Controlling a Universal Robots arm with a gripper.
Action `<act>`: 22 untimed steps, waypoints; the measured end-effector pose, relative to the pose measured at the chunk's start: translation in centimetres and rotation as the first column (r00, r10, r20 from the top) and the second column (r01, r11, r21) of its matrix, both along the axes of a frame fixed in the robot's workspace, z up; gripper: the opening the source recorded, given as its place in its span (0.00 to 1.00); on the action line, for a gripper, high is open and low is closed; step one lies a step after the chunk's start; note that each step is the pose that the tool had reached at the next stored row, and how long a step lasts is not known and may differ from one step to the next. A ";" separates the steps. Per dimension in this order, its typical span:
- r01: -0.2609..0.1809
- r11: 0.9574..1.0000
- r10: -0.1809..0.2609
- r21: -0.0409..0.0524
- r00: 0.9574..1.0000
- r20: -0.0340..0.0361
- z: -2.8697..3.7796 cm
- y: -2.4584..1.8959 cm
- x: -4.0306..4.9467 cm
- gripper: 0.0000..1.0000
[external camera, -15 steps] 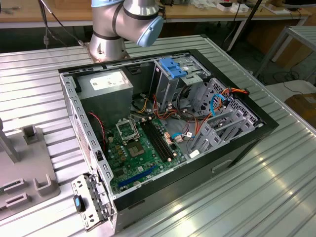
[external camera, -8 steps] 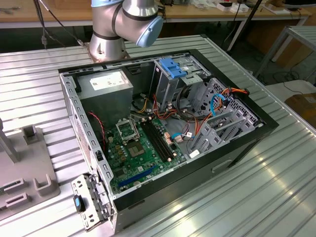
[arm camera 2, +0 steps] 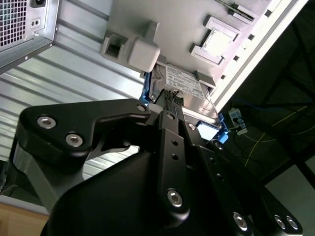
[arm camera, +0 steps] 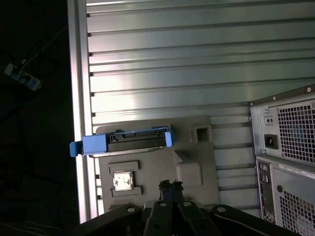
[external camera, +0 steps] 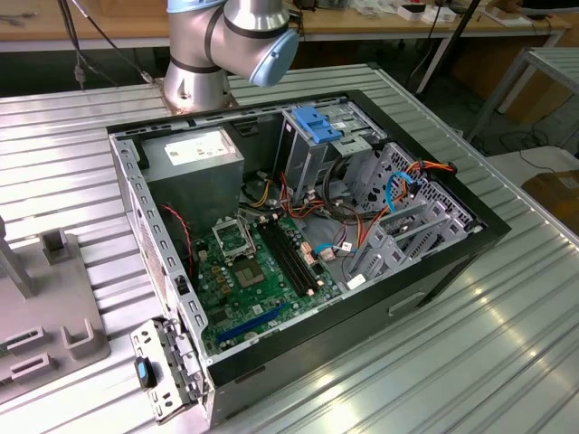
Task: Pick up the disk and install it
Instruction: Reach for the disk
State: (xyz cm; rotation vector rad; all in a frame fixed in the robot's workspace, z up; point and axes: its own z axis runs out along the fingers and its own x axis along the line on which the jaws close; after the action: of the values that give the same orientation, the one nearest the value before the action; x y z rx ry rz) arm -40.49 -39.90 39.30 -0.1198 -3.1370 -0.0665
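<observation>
- Disk [arm camera: 123,141]: silver-grey, blue rails. It is propped in a grey fixture [arm camera: 197,169] at the table's [arm camera: 197,73] edge. Its labelled face [arm camera 2: 184,82] is exposed, probably so fingers can reach it.
- Gripper [arm camera: 170,186]: hangs over the fixture, near the disk but apart from it. Its tips are drawn close together and grasp nothing.
- Chip [arm camera: 122,180]: sits in a fixture recess just beside the disk.
- Computer case [external camera: 298,235]: lies open on its side, well apart from the disk, so the bays likely face upward for access.
</observation>
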 end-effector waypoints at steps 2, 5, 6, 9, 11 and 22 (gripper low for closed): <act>0.000 1.000 0.000 0.000 1.000 0.000 0.00 0.01 -0.17 0.11; 0.000 1.000 0.000 0.000 1.000 0.000 -0.01 0.00 -0.79 0.11; 0.000 1.000 0.000 0.000 1.000 0.000 -0.01 0.00 -0.86 0.11; 0.000 1.000 0.000 0.000 1.000 0.000 0.00 0.00 -1.17 0.11; 0.000 1.000 0.000 0.000 1.000 0.000 0.00 0.00 -1.29 0.11; 0.000 1.000 0.000 0.000 1.000 0.000 -0.01 0.00 -1.85 0.11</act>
State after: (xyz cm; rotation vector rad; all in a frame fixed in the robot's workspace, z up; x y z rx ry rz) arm -42.34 -39.89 39.29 -0.1198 -3.1371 -0.0665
